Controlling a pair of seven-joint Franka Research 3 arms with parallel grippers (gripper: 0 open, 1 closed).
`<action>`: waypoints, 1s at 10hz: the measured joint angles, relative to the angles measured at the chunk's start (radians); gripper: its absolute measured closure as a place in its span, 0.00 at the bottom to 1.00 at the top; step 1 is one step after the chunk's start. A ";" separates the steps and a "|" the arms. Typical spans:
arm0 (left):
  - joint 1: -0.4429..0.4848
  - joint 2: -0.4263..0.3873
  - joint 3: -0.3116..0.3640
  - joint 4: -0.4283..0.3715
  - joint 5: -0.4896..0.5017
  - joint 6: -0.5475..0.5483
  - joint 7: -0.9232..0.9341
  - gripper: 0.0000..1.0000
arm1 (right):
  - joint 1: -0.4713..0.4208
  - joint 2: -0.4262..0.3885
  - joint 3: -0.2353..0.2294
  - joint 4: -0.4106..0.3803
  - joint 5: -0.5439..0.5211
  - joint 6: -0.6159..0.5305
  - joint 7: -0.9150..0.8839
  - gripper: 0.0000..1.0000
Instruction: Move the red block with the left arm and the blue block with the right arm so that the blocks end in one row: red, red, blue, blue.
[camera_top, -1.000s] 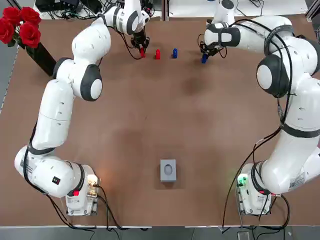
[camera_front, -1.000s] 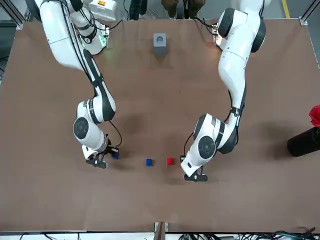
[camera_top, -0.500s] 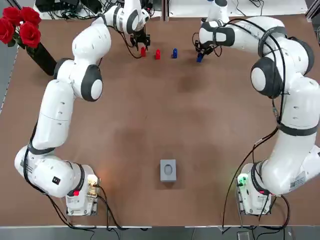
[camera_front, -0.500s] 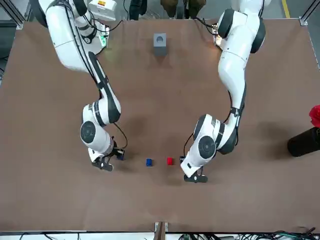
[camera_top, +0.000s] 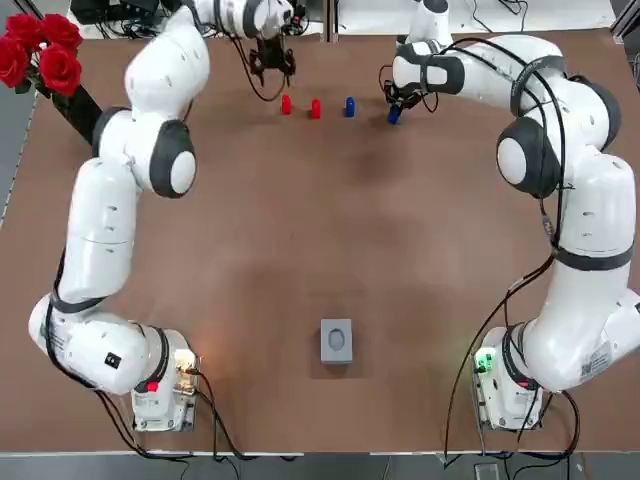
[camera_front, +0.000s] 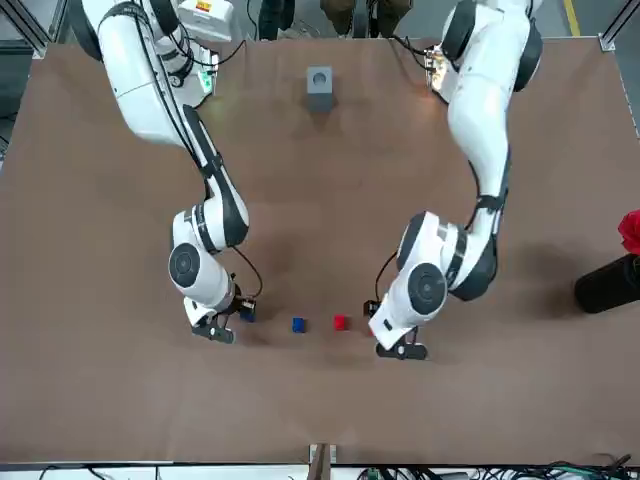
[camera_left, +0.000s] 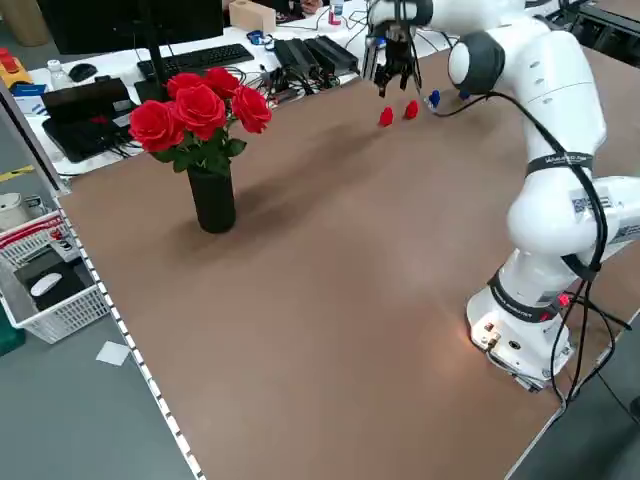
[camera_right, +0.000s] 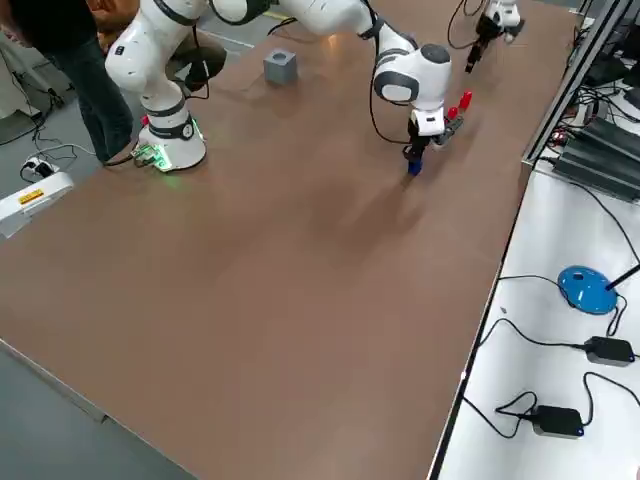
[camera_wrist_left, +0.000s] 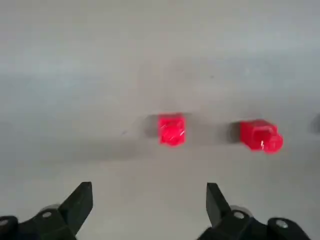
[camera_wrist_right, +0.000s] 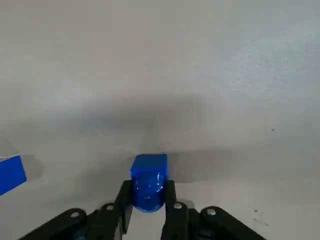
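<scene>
Overhead view of a brown table (camera_top: 300, 230) with two white robot arms reaching to its far edge, where four small blocks lie. Three sit in a line: a red block (camera_top: 286, 104), a second red block (camera_top: 316, 108) just beside it, then a blue block (camera_top: 349, 106).

The left gripper (camera_top: 272, 66) hovers beyond the outer red block, apart from it, with its fingers spread wide and nothing between them. Its wrist camera shows both red blocks resting on the table. This suggests the red half of the row is set and the left arm has nothing to hold here.

The right gripper (camera_top: 393, 106) is low at the blue end of the line, fingers closed on the second blue block (camera_wrist_right: 149, 182). The block is pinched by its sides, which leaves its base free to be set flat. Whether it touches the table cannot be told.

The held block is a little nearer the robot than the line. It also stands farther from the resting blue block than the other blocks stand from each other. The likely remaining work is to bring it into line beside the resting blue block and let go.
</scene>
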 joint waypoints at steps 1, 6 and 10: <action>0.036 -0.060 -0.004 -0.025 0.000 -0.033 0.033 0.00 | 0.001 0.003 0.002 0.005 0.000 -0.001 0.004 0.70; 0.243 -0.544 -0.051 -0.464 0.000 0.008 0.165 0.00 | 0.016 0.023 0.004 0.040 -0.003 -0.009 0.031 0.70; 0.342 -0.924 -0.051 -0.805 0.000 0.029 0.290 0.00 | 0.023 0.039 0.004 0.044 -0.006 -0.013 0.035 0.55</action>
